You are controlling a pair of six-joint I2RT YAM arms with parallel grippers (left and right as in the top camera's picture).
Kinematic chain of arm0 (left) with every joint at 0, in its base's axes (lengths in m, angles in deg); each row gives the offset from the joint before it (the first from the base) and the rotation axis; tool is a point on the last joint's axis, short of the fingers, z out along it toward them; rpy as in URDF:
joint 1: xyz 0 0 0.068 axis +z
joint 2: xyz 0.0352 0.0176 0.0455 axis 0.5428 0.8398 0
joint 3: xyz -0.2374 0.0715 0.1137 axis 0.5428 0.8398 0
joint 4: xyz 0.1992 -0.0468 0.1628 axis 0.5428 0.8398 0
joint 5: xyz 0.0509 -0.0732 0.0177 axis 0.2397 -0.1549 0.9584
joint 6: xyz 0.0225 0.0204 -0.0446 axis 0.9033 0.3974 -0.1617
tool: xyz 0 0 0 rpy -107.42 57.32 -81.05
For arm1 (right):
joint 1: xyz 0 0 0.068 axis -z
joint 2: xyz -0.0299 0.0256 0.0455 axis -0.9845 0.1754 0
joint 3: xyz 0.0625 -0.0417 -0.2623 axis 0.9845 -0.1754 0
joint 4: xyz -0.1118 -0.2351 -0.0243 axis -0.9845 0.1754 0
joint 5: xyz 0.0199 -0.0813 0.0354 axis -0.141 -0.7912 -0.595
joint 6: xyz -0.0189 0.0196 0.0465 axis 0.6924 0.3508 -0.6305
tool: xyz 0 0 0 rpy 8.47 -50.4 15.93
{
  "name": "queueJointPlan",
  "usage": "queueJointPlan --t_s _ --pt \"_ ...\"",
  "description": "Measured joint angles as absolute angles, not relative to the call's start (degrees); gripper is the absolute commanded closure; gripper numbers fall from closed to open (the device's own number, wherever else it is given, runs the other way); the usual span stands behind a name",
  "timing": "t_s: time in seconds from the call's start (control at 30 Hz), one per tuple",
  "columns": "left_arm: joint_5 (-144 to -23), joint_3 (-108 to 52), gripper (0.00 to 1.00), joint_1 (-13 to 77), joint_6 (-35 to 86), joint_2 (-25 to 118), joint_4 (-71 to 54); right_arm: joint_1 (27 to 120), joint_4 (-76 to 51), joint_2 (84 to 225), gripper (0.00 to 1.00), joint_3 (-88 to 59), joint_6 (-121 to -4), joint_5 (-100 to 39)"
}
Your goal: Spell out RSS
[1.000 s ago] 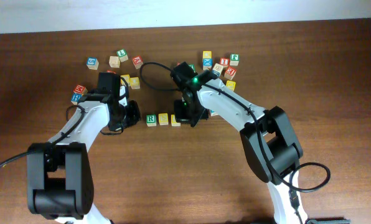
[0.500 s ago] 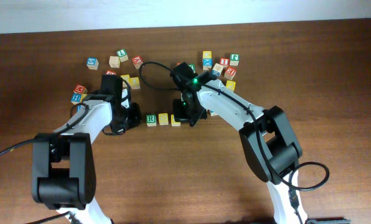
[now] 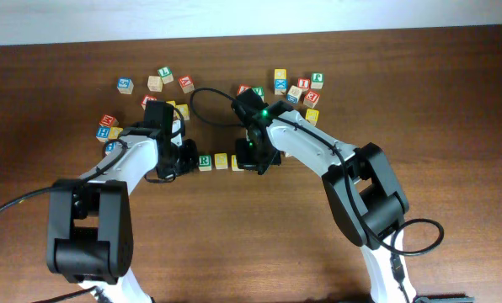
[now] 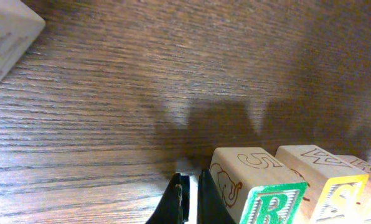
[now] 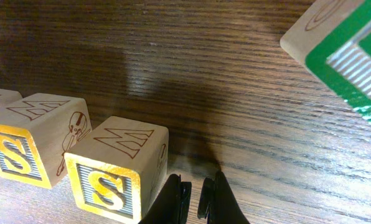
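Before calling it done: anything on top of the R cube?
Nothing: the white-faced wooden cube with green R shows its letter face bare from overhead. Its underside, on the table, is hidden.

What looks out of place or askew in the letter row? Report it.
Nothing stands out. The R cube and the two S cubes sit in one row, letters upright, reading RSS. The left hand and right hand are shut beside its ends, holding nothing.

One R cube [image 3: 204, 161], two S cubes [image 5: 104, 180]
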State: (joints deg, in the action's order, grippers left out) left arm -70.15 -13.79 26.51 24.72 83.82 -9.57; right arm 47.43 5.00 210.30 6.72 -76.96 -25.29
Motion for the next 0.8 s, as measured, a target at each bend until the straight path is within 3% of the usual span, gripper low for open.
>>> queueJointPlan --t_s 0.8 --pt "-70.28 -13.79 1.0 24.25 24.7 83.82 -12.24 47.43 2.0 210.3 0.96 6.7 -76.94 -22.54"
